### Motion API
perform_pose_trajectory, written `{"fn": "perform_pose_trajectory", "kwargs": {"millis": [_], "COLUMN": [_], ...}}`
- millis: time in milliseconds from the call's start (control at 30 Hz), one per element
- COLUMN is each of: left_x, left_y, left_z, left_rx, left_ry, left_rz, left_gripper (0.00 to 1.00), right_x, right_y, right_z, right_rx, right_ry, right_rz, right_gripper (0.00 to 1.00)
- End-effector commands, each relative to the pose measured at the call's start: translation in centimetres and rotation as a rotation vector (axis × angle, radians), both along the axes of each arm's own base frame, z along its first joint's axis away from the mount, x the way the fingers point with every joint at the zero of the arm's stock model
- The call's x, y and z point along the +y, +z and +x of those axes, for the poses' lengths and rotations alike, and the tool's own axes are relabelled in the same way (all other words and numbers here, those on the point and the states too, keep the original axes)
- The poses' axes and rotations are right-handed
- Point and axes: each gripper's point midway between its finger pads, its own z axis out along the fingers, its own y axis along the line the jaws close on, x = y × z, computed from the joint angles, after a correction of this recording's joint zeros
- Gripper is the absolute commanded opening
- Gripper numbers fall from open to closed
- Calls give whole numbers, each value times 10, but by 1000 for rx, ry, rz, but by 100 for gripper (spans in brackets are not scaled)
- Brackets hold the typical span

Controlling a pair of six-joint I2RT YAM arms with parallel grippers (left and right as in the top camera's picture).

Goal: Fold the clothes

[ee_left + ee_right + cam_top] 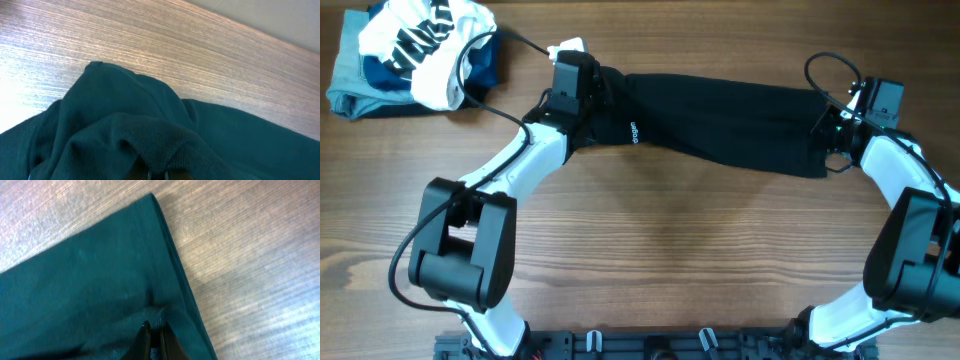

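Note:
The black T-shirt (720,120) is stretched into a long band across the back of the table, with small white lettering (633,131) near its left end. My left gripper (582,88) is shut on the shirt's left end; in the left wrist view the fabric (150,130) bunches over the jaws (157,175). My right gripper (832,122) is shut on the shirt's right end; in the right wrist view the jaws (154,330) pinch the cloth (90,280) near its straight folded edge.
A pile of a white garment with black lettering (425,40) on navy and light-blue folded garments (360,85) lies at the back left corner. Cables run from both wrists. Bare wood table (670,250) spreads in front of the shirt.

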Motion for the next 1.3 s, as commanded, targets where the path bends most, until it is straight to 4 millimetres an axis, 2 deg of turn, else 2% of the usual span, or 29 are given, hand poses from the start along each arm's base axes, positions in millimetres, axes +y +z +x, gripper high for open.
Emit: {"fn": "perform_pose_trajectory", "kwargs": {"millis": [0,33,67,100,133,167,200,300,400,500,533,600,800,900,1067,1200,1267], "left_x": [5,4,4,5,7,9,13,19,29,39,40,46,57,58,58,58,58], "left_y": [7,9,11,13,14,15,16,24,47,75,82,84,51,46,46,46,46], "left_z": [13,14,16,17,19,20,21,22,17,0,-10,-26,-66,-71,-72,-72,-72], "left_rx": [-47,-57,-68,-77,-86,-91,-98,-115,-133,-124,-105,-53,154,181,183,185,185], "left_ry": [17,17,18,25,35,46,64,87,105,92,63,59,21,19,19,19,19], "left_rz": [25,21,19,21,26,32,45,53,48,41,45,55,149,156,157,157,157], "left_gripper": [4,4,16,42,74,100,100,100,100,100,100,100,100,100,100,100,100], "right_x": [2,2,1,1,0,-1,-1,0,-1,1,3,5,8,10,13,18,20], "right_y": [-5,-5,-5,-4,-2,0,5,28,58,65,61,51,9,-4,-39,-58,-69], "right_z": [10,12,13,15,17,19,22,29,32,24,19,12,3,6,4,1,-5], "right_rx": [-16,-20,-26,-34,-47,-57,-70,-109,-120,-62,-36,6,108,113,165,192,217], "right_ry": [12,12,12,12,13,13,14,56,146,270,298,352,420,450,460,462,453], "right_rz": [10,9,8,5,1,-2,-4,-18,-87,-152,-160,-174,-157,-154,-113,-66,-44], "right_gripper": [4,4,21,55,87,98,100,100,100,100,100,99,95,86,77,70,69]}}
